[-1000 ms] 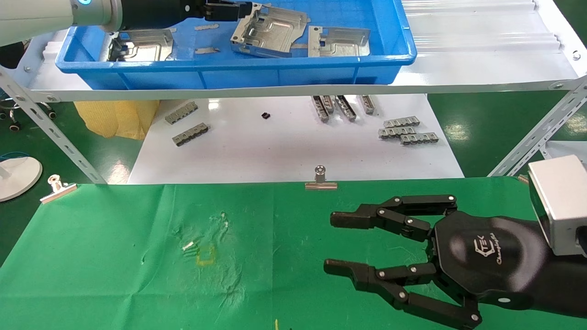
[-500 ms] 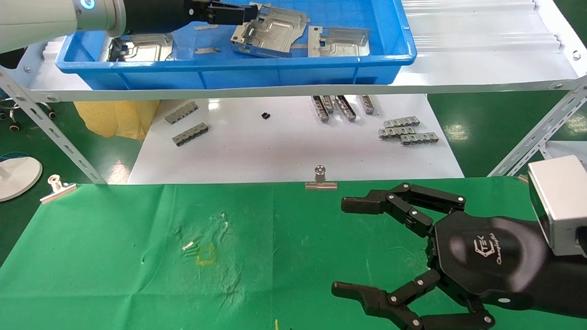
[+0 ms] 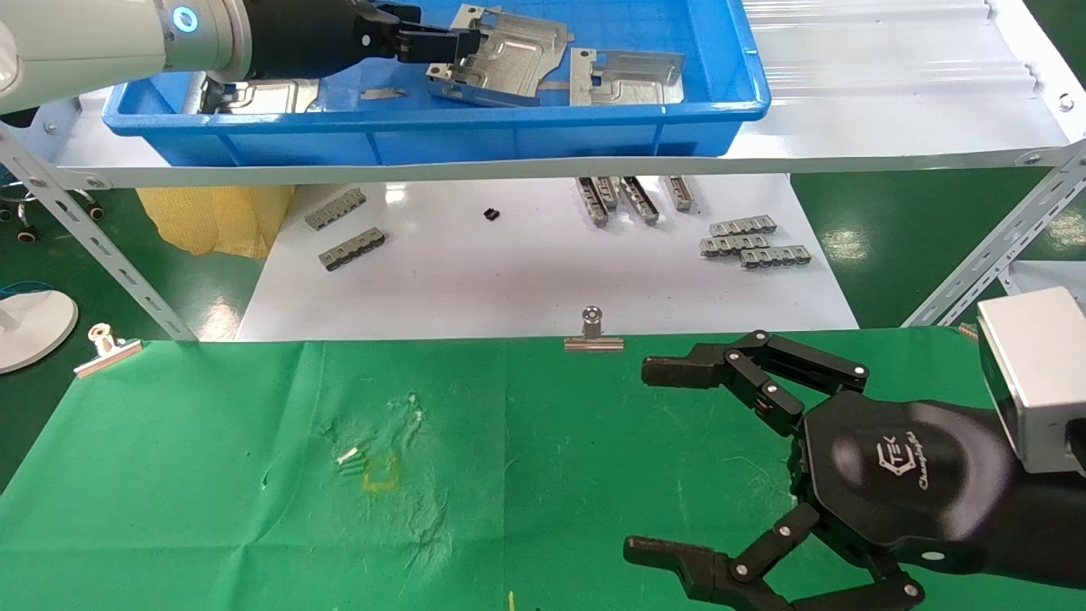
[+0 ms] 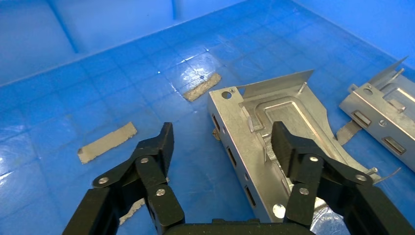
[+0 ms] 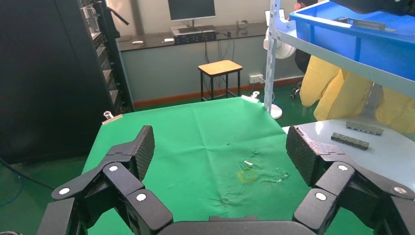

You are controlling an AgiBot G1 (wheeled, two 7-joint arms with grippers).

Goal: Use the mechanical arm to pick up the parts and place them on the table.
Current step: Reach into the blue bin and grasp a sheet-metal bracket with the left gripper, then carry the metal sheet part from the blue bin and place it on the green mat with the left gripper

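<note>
One part (image 4: 274, 147) sat between the left gripper's (image 4: 220, 142) wide-open jaws, ungripped; right pad over its middle. Squeeze across the folded edge, lift level. Right gripper (image 3: 670, 458) parked, spread open.

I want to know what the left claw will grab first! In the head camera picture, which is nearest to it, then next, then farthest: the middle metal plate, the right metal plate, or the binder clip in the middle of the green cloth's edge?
1. Middle plate, at the open left claw in the blue tray.
2. Right plate, further right in the tray.
3. Binder clip, far below on the green table.
</note>
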